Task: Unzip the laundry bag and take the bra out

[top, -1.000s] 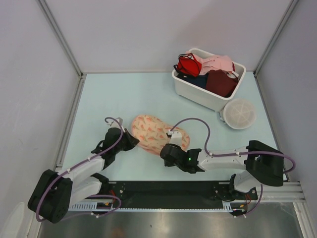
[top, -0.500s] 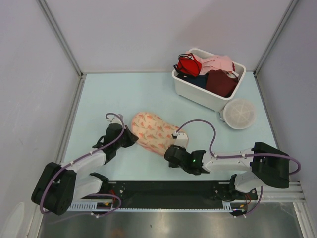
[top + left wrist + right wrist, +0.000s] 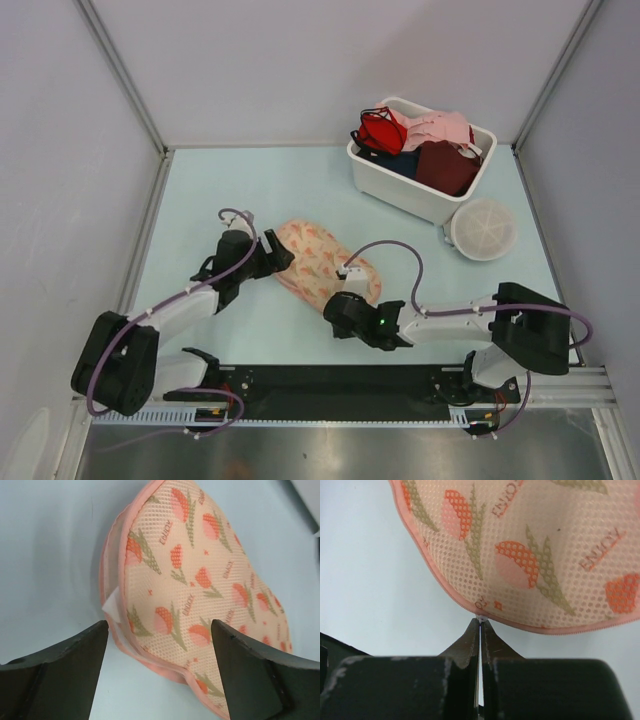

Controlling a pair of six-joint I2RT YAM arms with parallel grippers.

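Note:
The laundry bag (image 3: 322,262), a peach mesh pouch with orange tulip print, lies on the pale blue table between both arms. My left gripper (image 3: 276,254) is open at the bag's left end; in the left wrist view the bag's (image 3: 200,580) pink seam edge lies between the spread fingers (image 3: 90,650), untouched. A small white bit (image 3: 111,605) sticks out at that seam. My right gripper (image 3: 343,300) is at the bag's near edge, shut on the small white zipper pull (image 3: 480,617) on the pink zip line of the bag (image 3: 535,555). A red bra is in the white bin.
A white bin (image 3: 392,186) at the back right holds red, pink and dark red garments. A round white mesh disc (image 3: 483,229) lies beside it. Grey walls close in the table on three sides, and a black rail runs along the near edge.
My left arm has reached forward and right to the bag's left end, and its jaws have opened. The bag has shifted slightly away. The right gripper stays shut at the zip.

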